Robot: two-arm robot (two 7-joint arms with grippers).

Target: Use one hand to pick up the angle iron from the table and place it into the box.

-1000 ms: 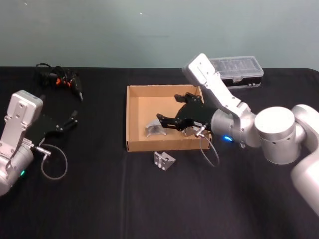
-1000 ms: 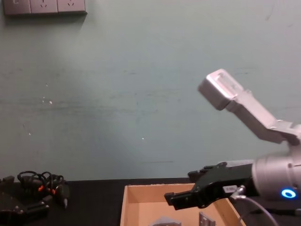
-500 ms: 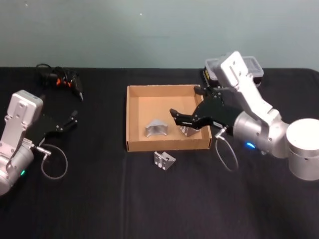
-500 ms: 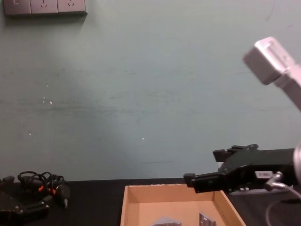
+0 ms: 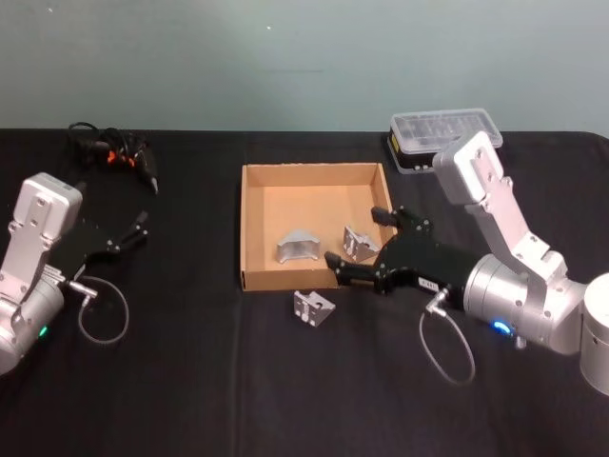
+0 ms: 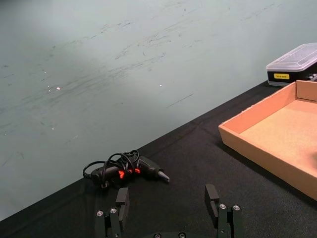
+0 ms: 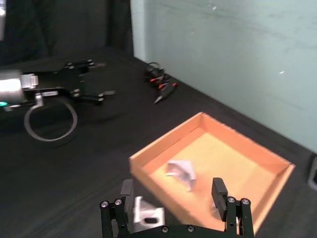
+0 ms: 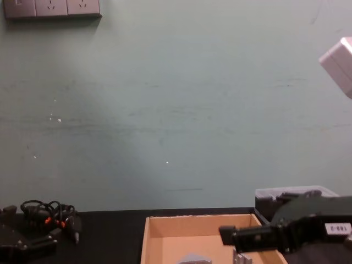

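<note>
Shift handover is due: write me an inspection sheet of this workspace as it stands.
Surface: matte black table.
Job's things: tan box at centre, first angle iron and second angle iron inside; third angle iron on the table before its near wall.
Clutter: clear-lidded case behind the box, right; corded black tool, far left.
Grippers: right hand open at the box's near right corner; left hand open, parked left.
Cables: left wire loop, right wire loop at the wrists.
Surroundings: teal wall, wall sockets.
</note>
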